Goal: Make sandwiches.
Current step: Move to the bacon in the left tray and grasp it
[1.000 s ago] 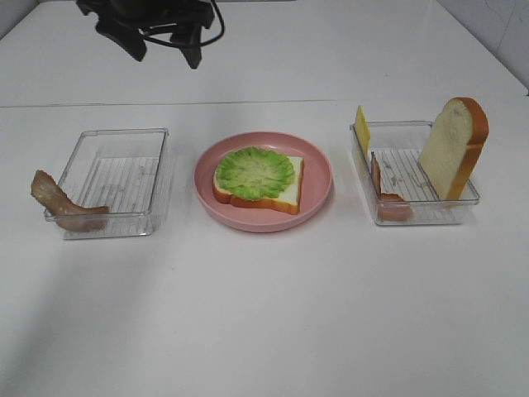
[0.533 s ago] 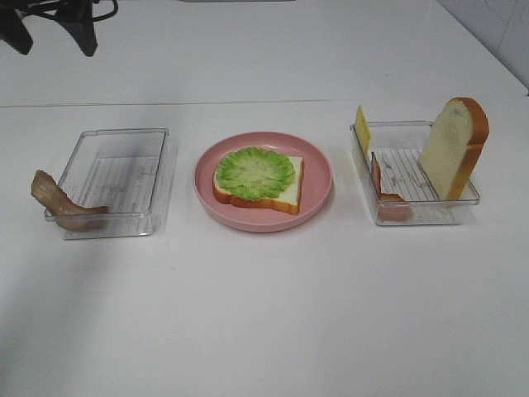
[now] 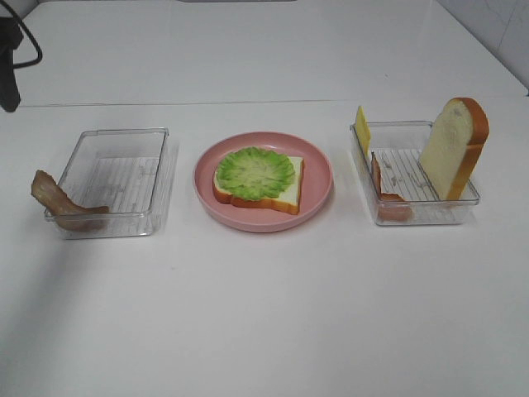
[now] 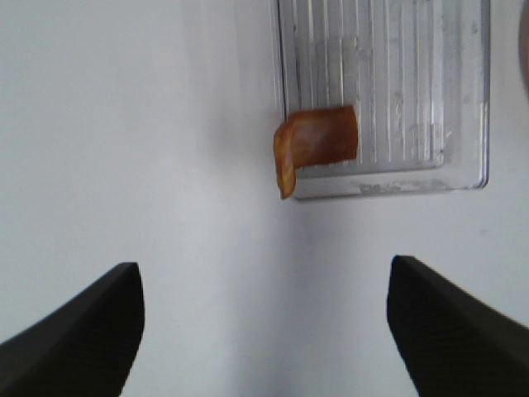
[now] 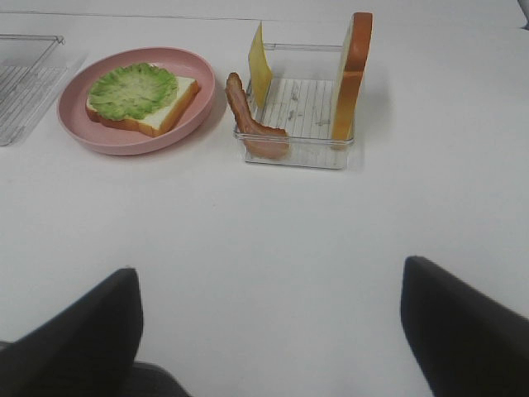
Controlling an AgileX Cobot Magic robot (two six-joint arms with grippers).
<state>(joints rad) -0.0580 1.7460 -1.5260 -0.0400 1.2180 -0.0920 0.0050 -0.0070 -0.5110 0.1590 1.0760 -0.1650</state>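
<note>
A bread slice [image 3: 285, 197] with a green lettuce leaf [image 3: 254, 172] on it lies on the pink plate [image 3: 318, 161]. One bacon strip [image 3: 58, 203] hangs over the near left corner of the left clear tray [image 3: 116, 178]; it also shows in the left wrist view [image 4: 318, 145]. The right tray [image 3: 413, 178] holds a cheese slice [image 3: 362, 126], a bacon strip [image 3: 384, 194] and an upright bread slice [image 3: 453, 149]. My left gripper [image 4: 264, 331] is open and empty, high above the table beside the left tray. My right gripper [image 5: 269, 331] is open and empty, well short of the right tray [image 5: 302, 107].
A dark part of the left arm [image 3: 8, 66] shows at the far left edge of the exterior view. The white table has a seam line across it behind the trays. In the right wrist view the plate [image 5: 132, 145] lies left of the right tray.
The left arm has swung from the top centre of the exterior view to its far left edge. The food, plate and trays have not moved.
</note>
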